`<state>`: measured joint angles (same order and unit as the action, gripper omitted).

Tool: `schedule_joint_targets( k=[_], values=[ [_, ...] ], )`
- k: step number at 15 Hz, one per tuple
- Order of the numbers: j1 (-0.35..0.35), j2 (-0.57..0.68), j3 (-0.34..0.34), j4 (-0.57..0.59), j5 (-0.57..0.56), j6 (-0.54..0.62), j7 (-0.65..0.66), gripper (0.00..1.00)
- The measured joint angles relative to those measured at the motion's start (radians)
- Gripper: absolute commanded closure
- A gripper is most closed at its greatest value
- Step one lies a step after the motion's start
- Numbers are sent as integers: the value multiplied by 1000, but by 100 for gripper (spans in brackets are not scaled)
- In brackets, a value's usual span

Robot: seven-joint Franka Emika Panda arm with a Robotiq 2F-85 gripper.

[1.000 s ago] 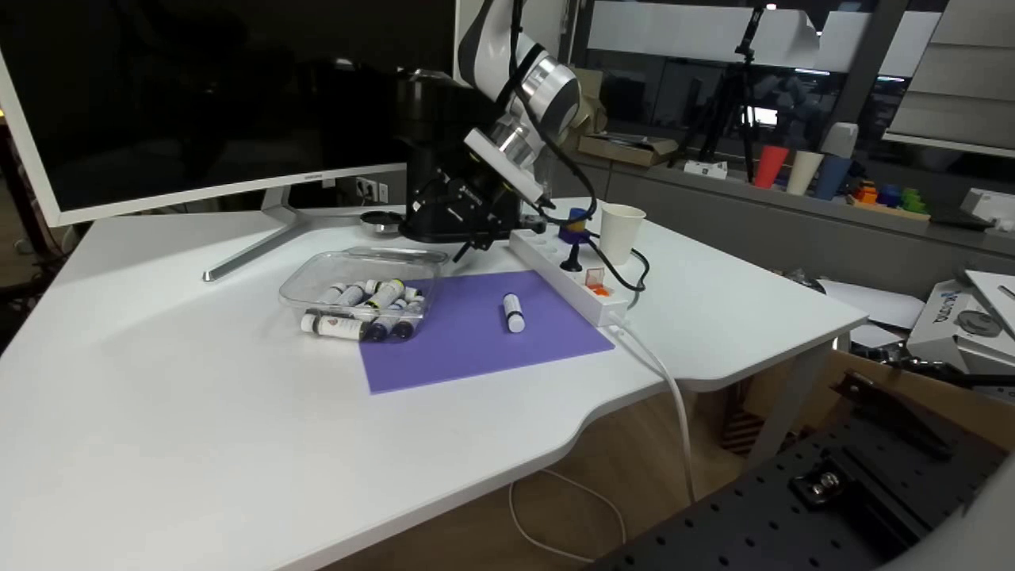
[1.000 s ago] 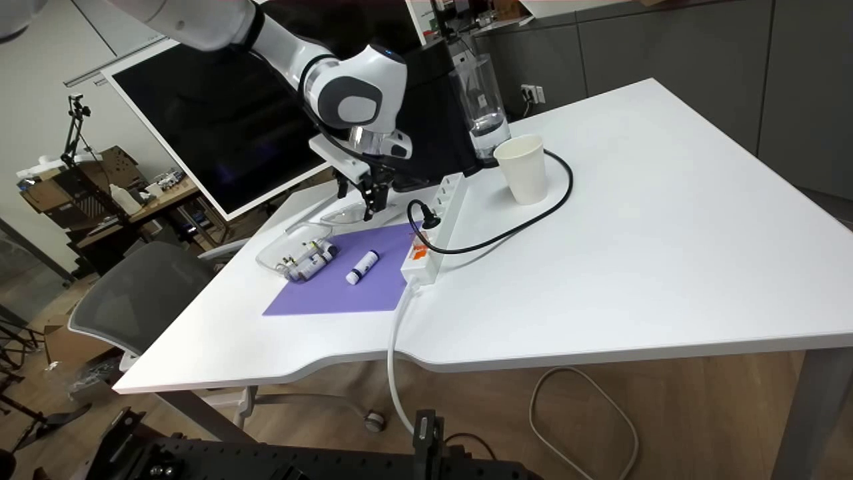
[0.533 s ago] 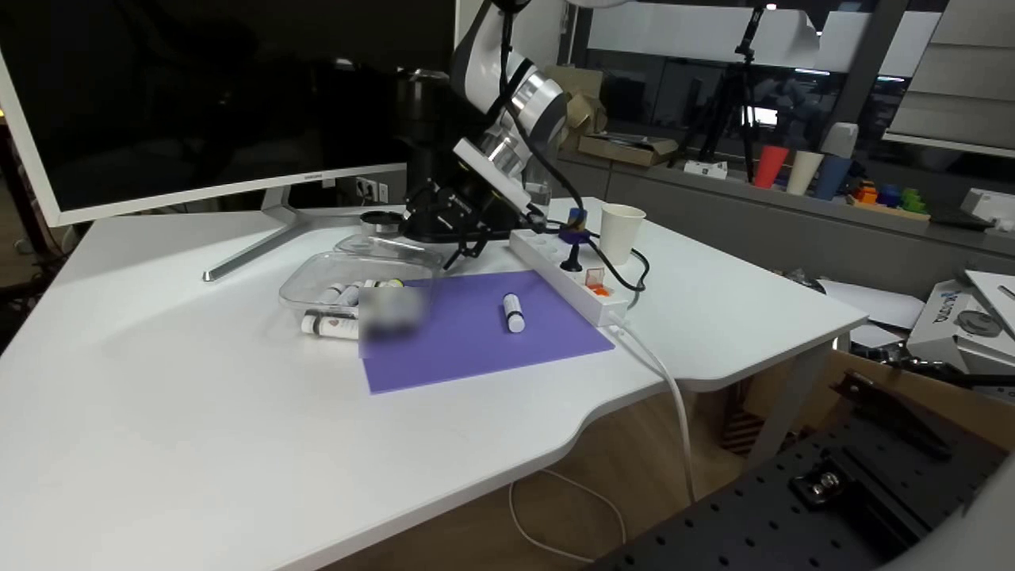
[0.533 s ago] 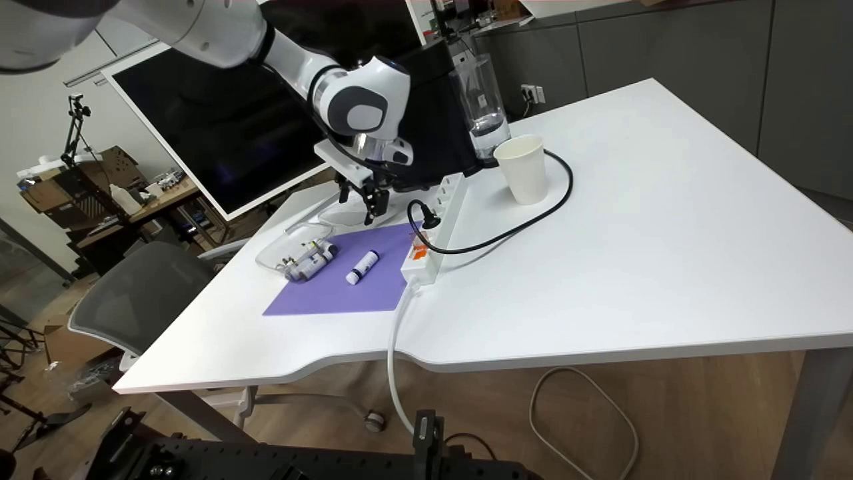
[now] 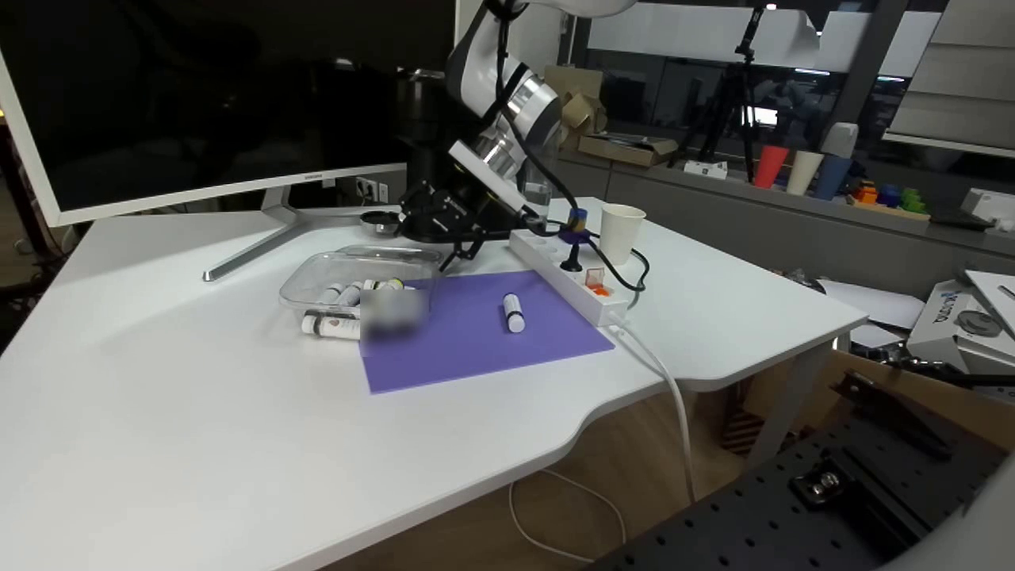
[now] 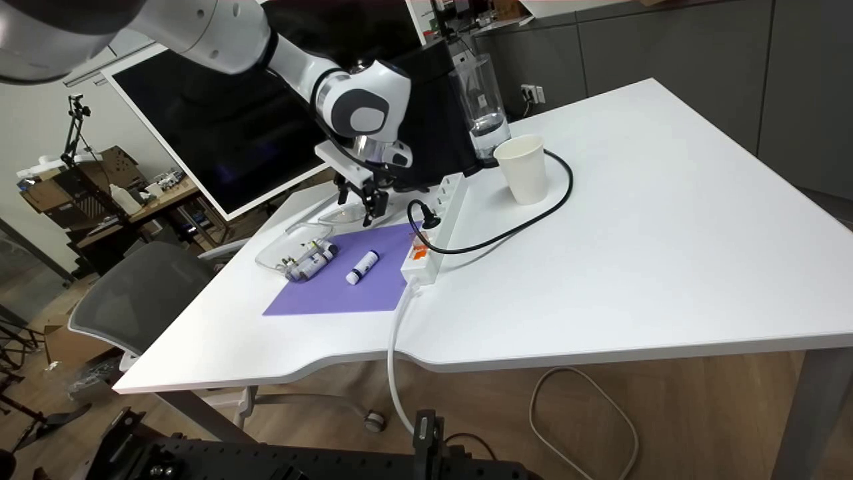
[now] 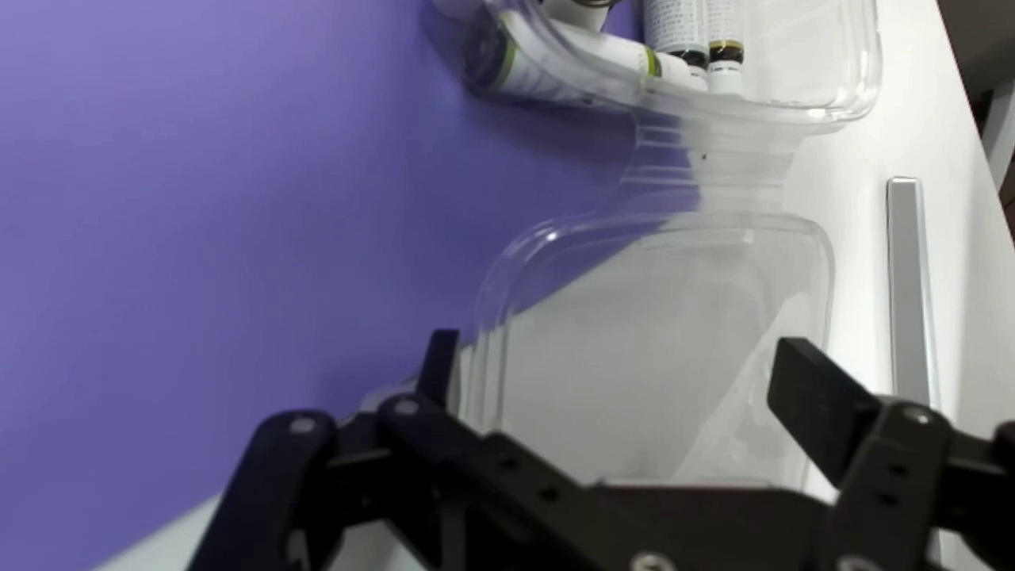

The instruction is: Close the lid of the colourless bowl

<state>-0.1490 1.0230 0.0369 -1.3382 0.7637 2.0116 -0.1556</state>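
Observation:
The colourless bowl (image 5: pixel 295 290) is a low see-through container holding several white bottles, partly on the purple mat (image 5: pixel 492 349). It also shows in an exterior view (image 6: pixel 272 257) and at the top right of the wrist view (image 7: pixel 793 63). Its clear lid (image 7: pixel 674 309) lies folded open, joined to the bowl by a see-through strip (image 7: pixel 737 159). My gripper (image 7: pixel 618 363) is open, with one finger at the lid's left edge and the other over its right edge. I cannot tell whether they touch it. In an exterior view the gripper (image 6: pixel 355 208) is low above the lid (image 6: pixel 340 216).
A single bottle (image 5: pixel 514 313) lies on the mat. A power strip (image 5: pixel 567 277) with a cable and a paper cup (image 5: pixel 621 234) stand right of the gripper. A tall black box (image 6: pixel 433 120) and the monitor (image 5: pixel 222 95) stand behind. The monitor foot (image 7: pixel 908 285) runs beside the lid.
My gripper has moved slightly over the lid, leftward in an exterior view, and stays open. The lid has shifted a little. The bowl and the bottles have kept their places.

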Motion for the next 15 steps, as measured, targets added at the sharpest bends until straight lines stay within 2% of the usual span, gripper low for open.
schedule_joint_targets(
  k=[6, 11, 15],
  values=[
    [-27, 5, 32, 17, 6, -3, -30, 0],
    [-91, 18, 93, 34, 50, -37, -157, 0],
    [-127, 18, 126, 42, 71, -134, -282, 0]
  ],
)
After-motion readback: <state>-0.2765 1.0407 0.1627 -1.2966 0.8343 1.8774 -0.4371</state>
